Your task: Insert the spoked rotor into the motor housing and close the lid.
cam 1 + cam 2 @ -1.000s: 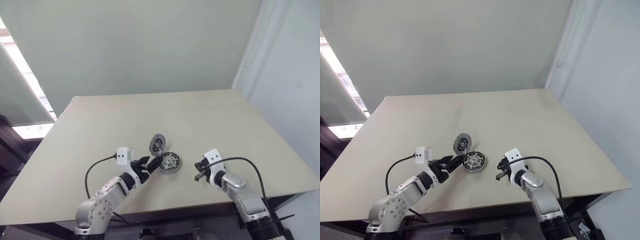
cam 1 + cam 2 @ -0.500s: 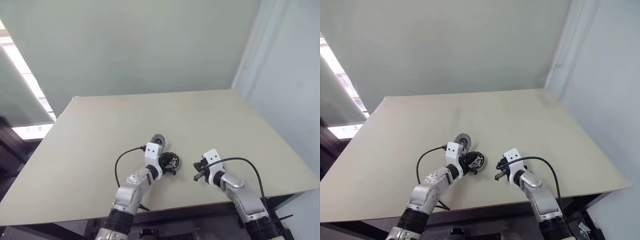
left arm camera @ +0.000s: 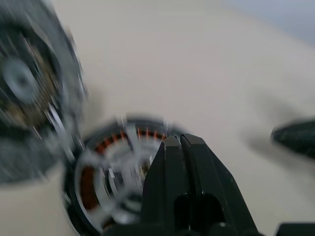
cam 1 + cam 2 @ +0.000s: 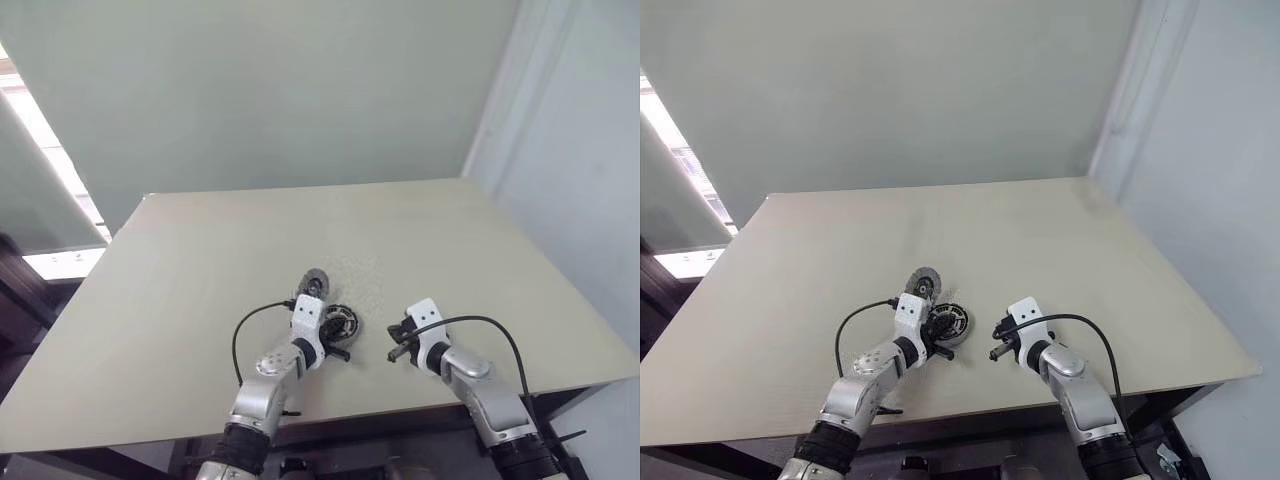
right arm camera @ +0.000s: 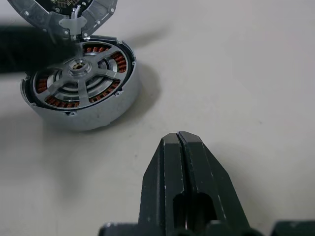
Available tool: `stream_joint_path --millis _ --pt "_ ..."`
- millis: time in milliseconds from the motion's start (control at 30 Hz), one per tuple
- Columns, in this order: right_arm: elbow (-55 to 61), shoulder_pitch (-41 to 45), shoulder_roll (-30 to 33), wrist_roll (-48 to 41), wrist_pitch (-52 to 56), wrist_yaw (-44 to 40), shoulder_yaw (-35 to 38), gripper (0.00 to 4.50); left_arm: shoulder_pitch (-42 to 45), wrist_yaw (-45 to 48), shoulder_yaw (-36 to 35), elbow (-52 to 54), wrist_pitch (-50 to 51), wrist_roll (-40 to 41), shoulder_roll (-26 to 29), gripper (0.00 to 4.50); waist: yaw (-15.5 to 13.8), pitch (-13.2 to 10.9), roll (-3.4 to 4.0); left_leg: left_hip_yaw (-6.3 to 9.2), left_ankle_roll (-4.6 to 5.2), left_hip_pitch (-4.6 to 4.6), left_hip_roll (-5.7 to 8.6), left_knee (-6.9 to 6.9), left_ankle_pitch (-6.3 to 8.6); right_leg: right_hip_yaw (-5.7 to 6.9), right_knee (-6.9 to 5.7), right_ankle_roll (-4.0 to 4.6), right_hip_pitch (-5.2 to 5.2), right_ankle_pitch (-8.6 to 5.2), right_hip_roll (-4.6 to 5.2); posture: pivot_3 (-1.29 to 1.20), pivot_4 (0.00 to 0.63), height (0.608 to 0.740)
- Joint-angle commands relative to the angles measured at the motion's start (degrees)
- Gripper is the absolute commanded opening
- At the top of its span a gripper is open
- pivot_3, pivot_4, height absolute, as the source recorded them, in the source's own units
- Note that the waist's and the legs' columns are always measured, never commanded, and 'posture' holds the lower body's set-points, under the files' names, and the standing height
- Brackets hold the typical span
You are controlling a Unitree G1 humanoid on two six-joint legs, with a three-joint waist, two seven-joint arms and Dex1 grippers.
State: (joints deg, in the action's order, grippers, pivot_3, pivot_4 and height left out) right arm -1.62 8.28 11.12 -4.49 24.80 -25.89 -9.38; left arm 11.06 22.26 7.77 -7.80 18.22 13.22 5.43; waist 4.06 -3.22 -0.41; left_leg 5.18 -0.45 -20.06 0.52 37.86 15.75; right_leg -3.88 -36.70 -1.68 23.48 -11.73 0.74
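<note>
Where the pale beige desk (image 4: 200, 270) carries the parts, we read the scene from the left. The left gripper (image 4: 940, 352) reaches in from the near edge with its two black fingers (image 3: 182, 167) pressed together and nothing between them. In the left wrist view their tips stand over the far right part of the rim of the motor housing (image 5: 81, 93), a small round dark shallow cup with a coppery-orange ring of windings; we cannot tell whether they touch it.

The spoked rotor (image 5: 78, 73), a shiny silver metal wheel with a thin rim, spokes and a central hub, already sits inside the housing; orange windings show between its spokes in the right wrist view.

Behind and to the left of the housing, we see the lid (image 4: 315, 281), a small round dark-grey disc with a notched rim and a pale centre. It is not seated on the housing. Its lower edge meets the housing's far rim and it appears tilted up.

Further right, well apart from the housing with bare desk between, we find the right gripper (image 4: 394, 355). Its black fingers (image 5: 179, 162) are closed against each other and hold nothing. They point toward the housing, just above the desk surface.
</note>
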Motion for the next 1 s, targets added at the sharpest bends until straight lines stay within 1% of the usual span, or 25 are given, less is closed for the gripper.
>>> stream_joint_path --millis 33,200,233,267,367,400,533,633,767,1000 --pt "1.74 0.94 0.19 -0.5 -1.36 -0.2 0.45 0.0 -1.41 2.06 -2.67 6.92 -0.87 2.83 1.09 0.04 0.02 0.0 0.01 -0.01 0.0 0.01 0.0 0.0 0.0 -0.01 0.0 0.0 -0.01 0.0 0.0 0.0 0.0 0.74" --pt "1.47 1.0 0.44 -0.14 -2.22 -0.65 -0.01 0.0 -5.66 3.94 -5.64 12.36 4.58 6.83 4.13 0.04 0.02 -0.01 0.02 -0.02 0.0 0.03 -0.04 -0.01 0.0 -0.01 -0.01 0.01 0.0 0.0 -0.01 0.0 0.0 0.74" --pt "1.44 1.0 0.49 -0.1 -2.3 -0.69 -0.03 0.0 -6.2 3.84 -6.04 12.98 5.31 7.35 4.36 0.39 0.03 -0.01 0.02 -0.01 0.0 0.03 -0.04 -0.01 0.0 0.0 -0.01 0.01 0.0 -0.01 -0.01 0.0 0.0 0.74" --pt "1.39 1.02 0.51 -0.1 -2.4 -0.72 -0.04 0.0 -6.91 3.83 -6.48 13.65 5.87 7.74 4.77 0.59 0.02 -0.01 0.02 0.0 0.0 0.03 -0.04 0.0 0.0 0.01 -0.01 0.01 0.0 -0.01 -0.01 0.0 0.0 0.74" --pt "1.22 1.12 0.54 -0.1 -2.7 -0.81 -0.3 0.0 -9.38 4.45 -8.08 15.3 7.93 9.42 6.2 1.59 0.0 -0.01 0.01 0.0 0.0 0.02 -0.04 0.02 0.0 0.01 -0.01 0.01 -0.01 -0.01 0.0 0.0 0.0 0.74" --pt "1.15 1.19 0.66 0.11 -3.06 -1.02 -0.64 0.0 -10.33 4.62 -8.89 15.74 8.17 10.09 6.54 2.02 0.02 -0.01 0.01 0.0 0.0 0.02 -0.04 0.02 0.0 0.02 -0.01 0.01 -0.01 -0.01 0.01 0.0 0.0 0.74" --pt "1.08 1.41 1.19 0.47 -4.62 -2.0 -1.72 0.0 -12.5 4.94 -10.84 16.91 8.81 11.42 7.44 3.44 0.02 -0.02 0.02 0.0 0.0 0.01 -0.05 0.0 0.0 0.02 0.0 0.02 0.02 -0.01 0.02 0.0 0.0 0.74" --pt "1.66 1.67 3.29 2.18 -7.87 -5.49 -5.25 0.0 -14.23 4.46 -13.16 17.55 9.72 12.39 8.55 4.48 0.03 -0.02 0.02 0.0 0.0 0.02 -0.06 0.0 0.0 0.03 0.0 0.02 0.02 -0.01 0.01 0.0 0.0 0.74" --pt "2.81 1.75 5.26 3.26 -10.99 -9.71 -8.97 0.0 -14.73 3.69 -15.29 17.14 9.98 12.68 8.98 4.48 0.03 -0.03 0.02 0.0 -0.01 0.02 -0.07 0.0 0.01 0.06 0.0 0.02 0.03 -0.01 0.02 0.0 0.0 0.74" --pt "2.49 2.46 5.16 3.86 -12.19 -10.49 -9.89 0.0 -14.02 1.23 -16.65 15.87 6.49 11.88 6.85 4.48 -0.01 -0.02 -0.01 0.0 -0.01 0.02 -0.05 0.04 0.0 0.06 0.0 0.02 -0.01 -0.01 0.05 0.0 0.0 0.74"
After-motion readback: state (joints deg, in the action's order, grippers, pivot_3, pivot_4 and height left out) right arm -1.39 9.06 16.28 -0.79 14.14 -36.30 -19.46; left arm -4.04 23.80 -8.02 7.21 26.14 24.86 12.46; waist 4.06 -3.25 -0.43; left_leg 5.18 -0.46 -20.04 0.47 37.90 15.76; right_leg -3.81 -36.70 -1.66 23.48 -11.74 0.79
